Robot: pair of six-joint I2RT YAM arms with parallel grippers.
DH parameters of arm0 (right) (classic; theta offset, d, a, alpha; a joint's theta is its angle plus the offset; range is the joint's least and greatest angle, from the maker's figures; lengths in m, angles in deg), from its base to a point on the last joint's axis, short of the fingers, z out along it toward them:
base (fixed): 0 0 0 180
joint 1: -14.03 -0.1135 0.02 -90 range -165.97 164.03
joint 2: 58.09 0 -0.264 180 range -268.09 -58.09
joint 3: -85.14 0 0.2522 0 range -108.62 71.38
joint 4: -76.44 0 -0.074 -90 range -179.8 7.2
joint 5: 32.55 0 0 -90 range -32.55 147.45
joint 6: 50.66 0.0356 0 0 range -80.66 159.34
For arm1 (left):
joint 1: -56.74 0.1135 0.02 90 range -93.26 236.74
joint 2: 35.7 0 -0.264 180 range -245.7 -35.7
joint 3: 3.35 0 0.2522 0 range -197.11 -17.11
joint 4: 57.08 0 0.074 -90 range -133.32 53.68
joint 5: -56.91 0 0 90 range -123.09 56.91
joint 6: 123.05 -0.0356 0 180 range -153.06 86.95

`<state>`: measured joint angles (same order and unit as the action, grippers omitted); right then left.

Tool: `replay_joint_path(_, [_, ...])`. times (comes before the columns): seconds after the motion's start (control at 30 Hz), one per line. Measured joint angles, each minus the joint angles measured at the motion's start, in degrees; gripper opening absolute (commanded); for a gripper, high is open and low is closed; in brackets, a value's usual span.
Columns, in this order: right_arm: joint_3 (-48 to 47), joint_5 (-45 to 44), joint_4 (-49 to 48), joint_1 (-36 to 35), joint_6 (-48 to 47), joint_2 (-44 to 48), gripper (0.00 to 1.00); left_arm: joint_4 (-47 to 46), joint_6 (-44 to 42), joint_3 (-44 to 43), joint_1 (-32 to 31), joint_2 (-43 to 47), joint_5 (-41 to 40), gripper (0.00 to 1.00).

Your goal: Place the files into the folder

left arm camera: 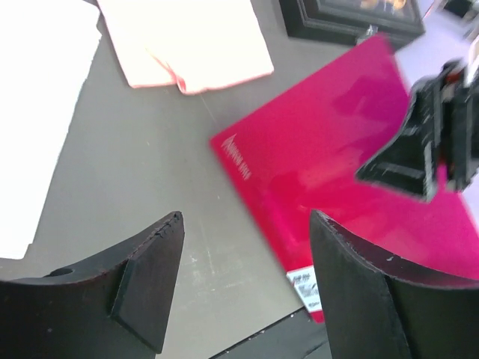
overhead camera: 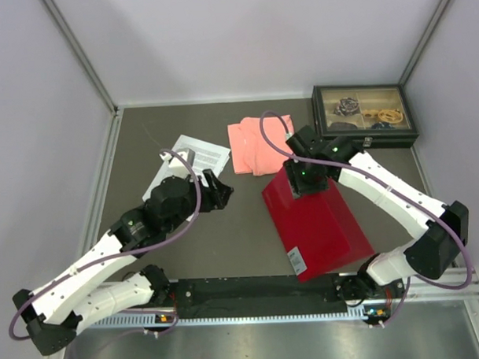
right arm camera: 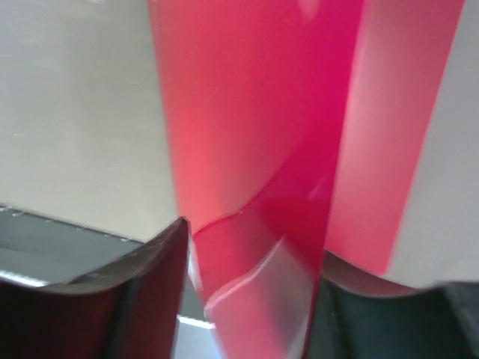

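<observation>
Top external view: right gripper is opening, the red folder's cover loose between its fingers. Left gripper gapes, empty.

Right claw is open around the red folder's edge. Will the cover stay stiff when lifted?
Probably floppy: the folder curves inside the right claw. Its glossy surface looks slippery, so it may slide out. Thin sheet plastic, so likely light.
</observation>
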<state>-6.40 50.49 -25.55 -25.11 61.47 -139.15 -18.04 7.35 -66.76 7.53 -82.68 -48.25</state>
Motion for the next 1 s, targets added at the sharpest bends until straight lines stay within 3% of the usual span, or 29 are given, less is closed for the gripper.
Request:
replay_joint_path(0.03, [-0.5, 0.7, -0.1, -0.8, 0.4, -0.3, 0.65, 1.3, 0.0, -1.1, 0.0, 0.4, -0.7, 0.73])
replay_joint_path(0.13, [-2.3, 3.2, -0.8, -3.2, 2.1, -0.3, 0.72, 4.1, 0.0, -3.7, 0.0, 1.7, -2.6, 0.73])
replay_joint_path(0.47, [-0.4, 15.0, -8.3, -7.0, 9.6, 6.5, 0.73, 9.9, 0.1, -5.8, 0.0, 6.5, -6.0, 0.74])
replay_joint_path(0.63, [2.2, 19.4, -15.7, -12.4, 15.4, 6.2, 0.76, 13.4, 3.1, -5.6, 0.0, 6.3, -8.5, 0.81])
replay_joint_path(1.0, [5.1, 23.7, -40.5, -21.6, 25.9, -8.8, 0.80, 26.1, 11.6, -8.3, 0.0, 11.1, -15.8, 0.80])
